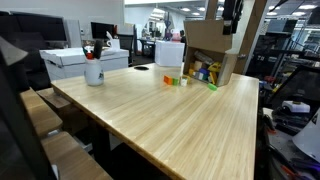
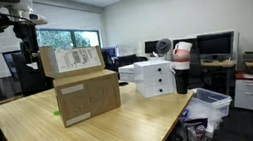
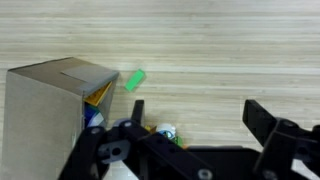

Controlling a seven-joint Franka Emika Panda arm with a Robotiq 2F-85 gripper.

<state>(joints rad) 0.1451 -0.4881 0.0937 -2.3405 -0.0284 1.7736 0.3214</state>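
Observation:
My gripper (image 3: 199,114) hangs open high over the wooden table (image 3: 220,50), with bare wood and a few small items between its black fingers (image 3: 262,118). Below it to the left lies a cardboard box (image 3: 45,110) on its side, its open mouth showing several colourful items (image 3: 165,131). A small green object (image 3: 134,80) lies on the table just outside the box. In both exterior views the gripper (image 1: 229,24) (image 2: 29,55) is near the box (image 1: 210,55) (image 2: 88,94), not touching it. The green object (image 1: 212,86) and a small orange and green piece (image 1: 171,80) rest in front of the box.
A white cup with pens (image 1: 94,70) and a white box (image 1: 75,60) stand at one table end. On and beside the table are stacked white boxes (image 2: 153,77), a fan (image 2: 163,47) and a bin (image 2: 208,104). Desks with monitors (image 2: 216,45) fill the room behind.

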